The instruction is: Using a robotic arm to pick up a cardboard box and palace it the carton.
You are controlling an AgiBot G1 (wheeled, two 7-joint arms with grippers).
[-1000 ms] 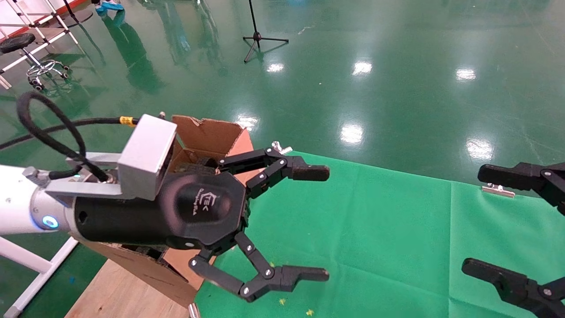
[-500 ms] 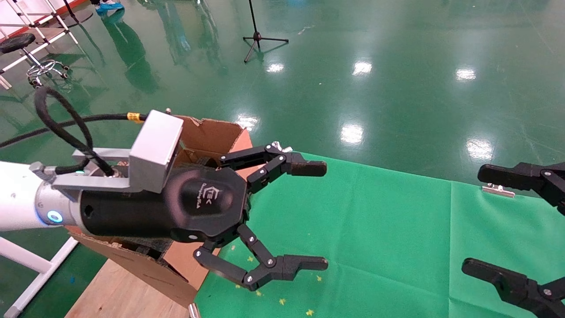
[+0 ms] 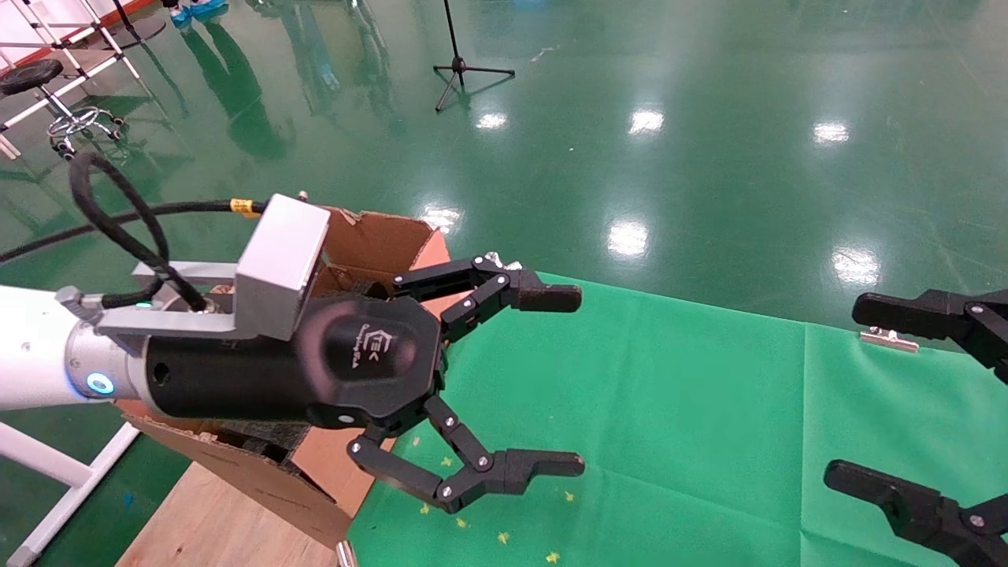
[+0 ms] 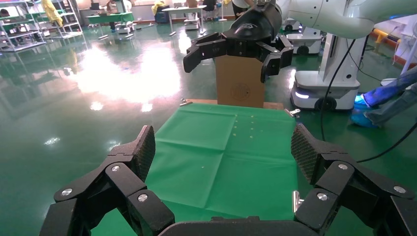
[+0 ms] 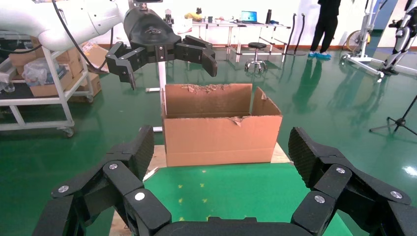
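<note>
The left robotic arm point(image 3: 47, 366) hangs above the near edge of the carton point(image 3: 378, 236), and its claw point(image 3: 551, 382) reaches out over the green-covered surface point(image 3: 669, 409) with its fingers spread wide and nothing between them. The right claw point(image 3: 890, 394) waits at the far side of the surface, also spread and empty.

I cannot place the small cardboard box with certainty from these views. The green cloth looks bare in the head view and in the right wrist view, and the arm's black body hides most of the carton's interior, so I cannot tell whether the box already lies inside.

The main risk, as I judge it, is the carton itself. The right wrist view shows its ragged flap point(image 5: 211, 88) standing just below the left claw's spread fingers point(image 5: 194, 49). A low or sideways move could catch a finger on that torn edge and drag or tip the carton off its wooden support point(image 3: 228, 520).

A second risk is the black cable point(image 3: 118, 220) looping behind the wrist. It could snag on the carton's back flap if the wrist rotates.

Finally, both claws face each other across the surface, so a simultaneous reach inward could bring them into contact.
</note>
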